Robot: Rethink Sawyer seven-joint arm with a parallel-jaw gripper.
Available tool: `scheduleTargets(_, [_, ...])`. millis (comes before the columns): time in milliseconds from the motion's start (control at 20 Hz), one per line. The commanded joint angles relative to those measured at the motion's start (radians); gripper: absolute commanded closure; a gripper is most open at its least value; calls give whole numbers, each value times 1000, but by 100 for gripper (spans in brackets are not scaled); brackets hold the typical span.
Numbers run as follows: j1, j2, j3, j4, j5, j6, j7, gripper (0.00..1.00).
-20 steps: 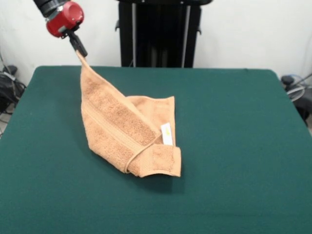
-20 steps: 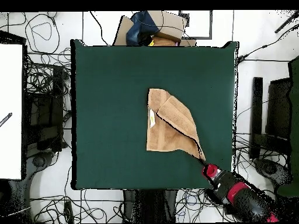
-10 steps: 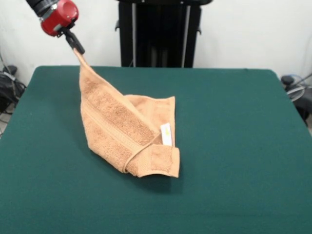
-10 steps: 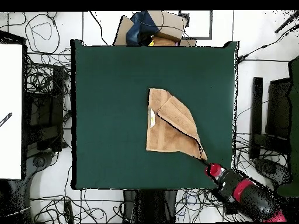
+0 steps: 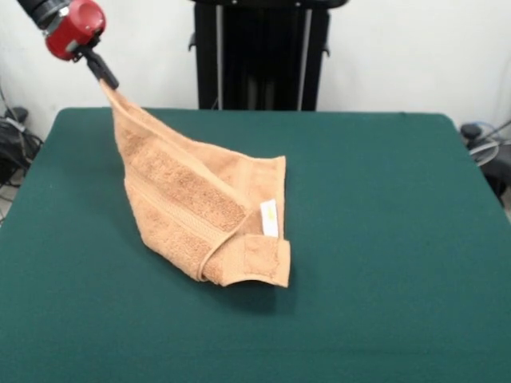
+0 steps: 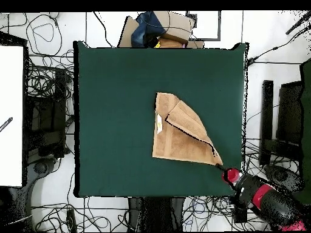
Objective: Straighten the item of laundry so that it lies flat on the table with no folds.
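The item of laundry, a light orange-tan terry towel, lies partly folded on the green table. One corner is pulled up and out toward the far left in the front view. My gripper is shut on that raised corner, above the table's far left part. The towel's white label with a yellow mark faces up near a small folded-over flap at the front. From overhead, the towel stretches into a point toward my gripper near the table's lower right corner.
Cables cover the floor around the table in the overhead view. Boxes and a dark blue object sit beyond the table's top edge. A white board stands at the left. A black stand rises behind the table in the front view.
My gripper has moved farther out toward the table's corner with the towel corner, stretching the cloth longer. The rest of the towel has slid slightly after it.
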Motion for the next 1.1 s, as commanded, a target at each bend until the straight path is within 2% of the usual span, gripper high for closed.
scheduleTargets(50, [4,91,44,-193,-41,158,-294,100])
scheduleTargets(500, [-19,223,14,-286,-59,195,-381,100])
scheduleTargets(1100, [11,288,-19,-457,-19,325,-536,100])
